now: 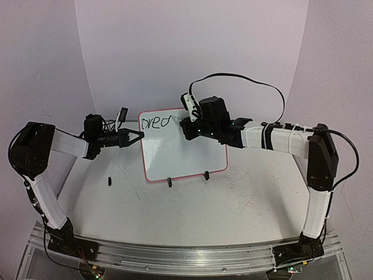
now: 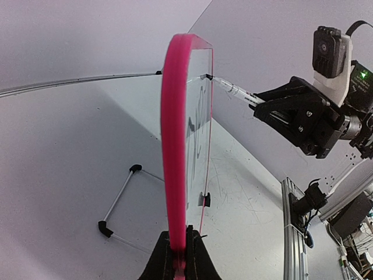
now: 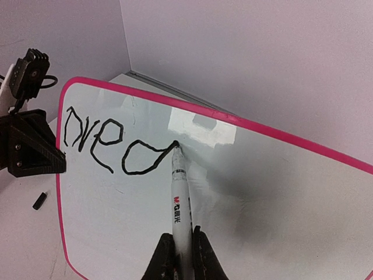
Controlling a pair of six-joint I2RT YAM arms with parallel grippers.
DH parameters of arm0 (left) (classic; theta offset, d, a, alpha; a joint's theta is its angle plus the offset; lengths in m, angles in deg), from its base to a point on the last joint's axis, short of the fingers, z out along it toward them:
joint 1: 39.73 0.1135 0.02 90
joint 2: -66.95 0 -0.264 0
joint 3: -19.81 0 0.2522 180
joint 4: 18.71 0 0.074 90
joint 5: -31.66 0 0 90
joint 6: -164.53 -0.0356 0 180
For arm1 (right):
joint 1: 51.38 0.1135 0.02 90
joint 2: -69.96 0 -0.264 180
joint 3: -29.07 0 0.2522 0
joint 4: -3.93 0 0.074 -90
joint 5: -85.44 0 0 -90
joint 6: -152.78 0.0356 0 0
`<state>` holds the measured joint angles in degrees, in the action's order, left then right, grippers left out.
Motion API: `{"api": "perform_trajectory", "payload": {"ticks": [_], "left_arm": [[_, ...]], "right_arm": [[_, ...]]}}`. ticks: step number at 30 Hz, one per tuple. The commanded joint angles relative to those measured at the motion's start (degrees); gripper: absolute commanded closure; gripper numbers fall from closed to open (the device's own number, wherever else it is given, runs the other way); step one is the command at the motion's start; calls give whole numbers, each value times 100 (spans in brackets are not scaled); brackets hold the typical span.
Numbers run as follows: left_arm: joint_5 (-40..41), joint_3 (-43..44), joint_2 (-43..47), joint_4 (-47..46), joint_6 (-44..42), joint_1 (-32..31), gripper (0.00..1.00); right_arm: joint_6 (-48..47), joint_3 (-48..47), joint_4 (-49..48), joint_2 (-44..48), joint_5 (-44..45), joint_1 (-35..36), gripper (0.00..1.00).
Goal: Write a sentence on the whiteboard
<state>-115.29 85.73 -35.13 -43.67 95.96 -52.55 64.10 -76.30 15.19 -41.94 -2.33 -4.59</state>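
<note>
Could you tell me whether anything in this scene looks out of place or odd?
Only one thing: a small black piece lies loose on the table, left of the whiteboard. It may be the cap of the marker, but it is too small to tell.

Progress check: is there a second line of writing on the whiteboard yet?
No: the whiteboard carries a single line of writing, "drea", with the marker tip at its last letter.
</note>
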Motion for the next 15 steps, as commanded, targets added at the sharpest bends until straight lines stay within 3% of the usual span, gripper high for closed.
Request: {"api": "perform_trajectory", "payload": {"ticks": [1, 15], "left_arm": [[-2, 262, -40, -145, -333, -54, 100], [-6, 255, -49, -130, -341, -54, 100]], "right_arm": [[19, 42, 21, -52, 5, -2, 100], [84, 431, 129, 151, -11, 8, 100]]}}
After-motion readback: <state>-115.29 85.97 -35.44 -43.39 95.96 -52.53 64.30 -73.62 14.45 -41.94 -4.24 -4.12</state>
